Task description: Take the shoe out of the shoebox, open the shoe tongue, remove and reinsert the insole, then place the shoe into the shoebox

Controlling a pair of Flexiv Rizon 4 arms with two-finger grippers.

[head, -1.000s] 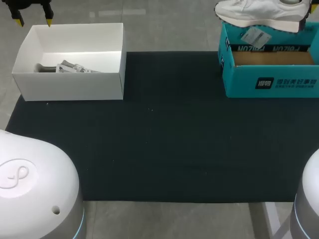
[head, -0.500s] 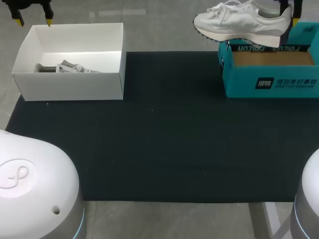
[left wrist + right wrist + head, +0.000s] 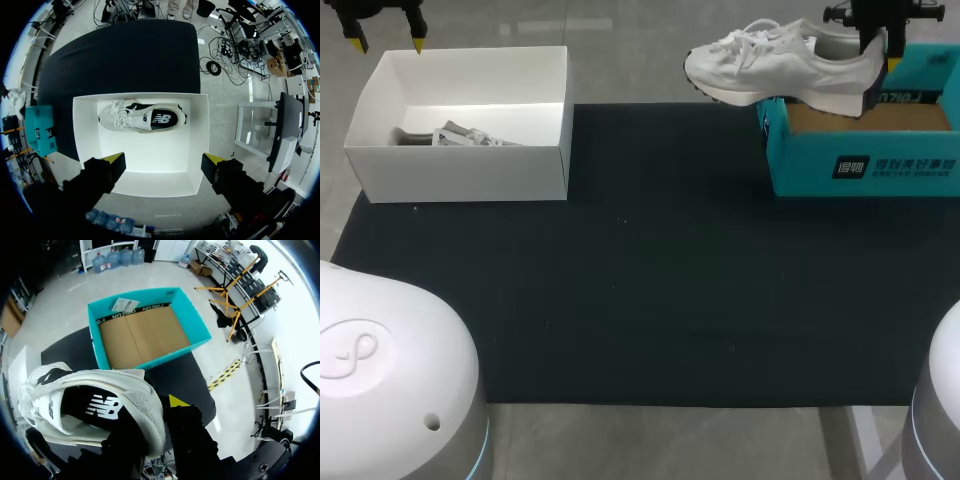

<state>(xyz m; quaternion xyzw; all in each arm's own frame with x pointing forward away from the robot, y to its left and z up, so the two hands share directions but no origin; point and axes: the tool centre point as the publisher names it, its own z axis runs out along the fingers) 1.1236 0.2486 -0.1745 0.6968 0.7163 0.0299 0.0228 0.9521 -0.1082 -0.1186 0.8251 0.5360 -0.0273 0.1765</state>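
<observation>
Head view, first step of the task. The white lace-up sneaker (image 3: 785, 68) hung clear above the open teal cardboard shoebox (image 3: 865, 150), heel over the box and toe projecting past its left wall, out above the black table mat (image 3: 650, 290). The right gripper (image 3: 876, 50) carried it by the heel.

Right wrist view: the right gripper (image 3: 157, 425) was clamped on the heel collar, one finger inside the shoe's opening and one outside behind the heel. I judged this hold was chosen because the collar is a thin, firm wall that narrow fingers can pinch, and because it leaves the laces and tongue uncovered for later. The shoebox (image 3: 92, 325) under it showed only its bare cardboard floor, so the sneaker was fully out.

Left wrist view: the left gripper (image 3: 165, 160) hovered with fingers spread wide and nothing between them, above the far rim of the white open-topped box (image 3: 140, 97). A second white sneaker (image 3: 142, 119) sat upright on its sole inside that box. I judged the left arm was parked out of the way there.

Next, by my reckoning: set the held sneaker down on the mat, between the boxes.
</observation>
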